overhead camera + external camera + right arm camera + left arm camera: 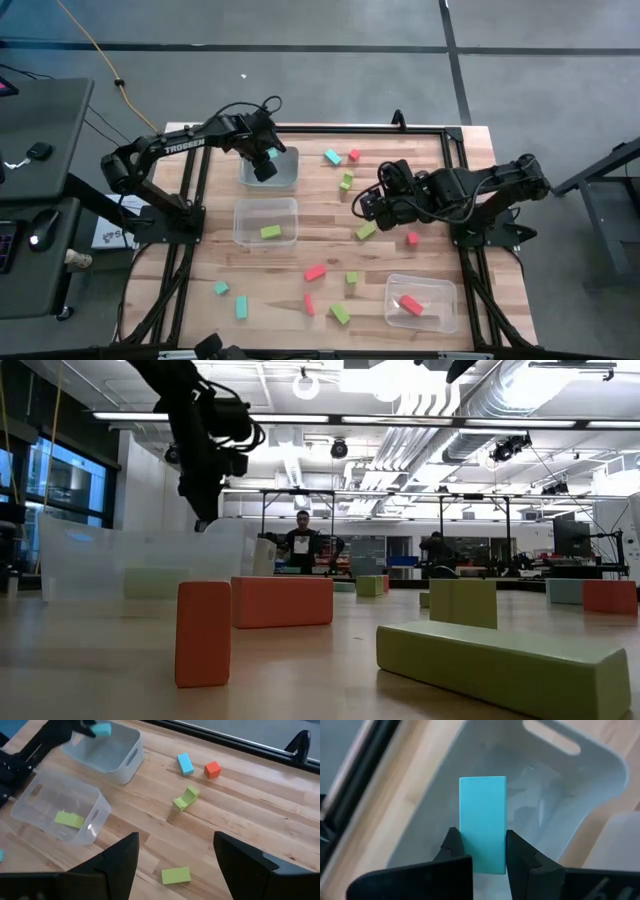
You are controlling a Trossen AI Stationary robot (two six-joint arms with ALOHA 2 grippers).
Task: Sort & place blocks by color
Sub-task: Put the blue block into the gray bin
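Above the white rectangular plastic bin (580,795), left pincer (481,851) pinching a small cyan-blue bar block (482,820) upright between its fingers, right pincer (175,852) spread over the wooden desk (260,815).

light: bright, even, from ceiling strips (340,422) | shadows: soft, short | blur: near cyan block (482,822) soft, low-view foreground blocks defocused

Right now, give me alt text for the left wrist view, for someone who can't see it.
The left hand grips a cyan bar upright between its two dark fingers, held above an empty white plastic bin that has a slot handle in its wall. The bin sits on a pale wooden table.
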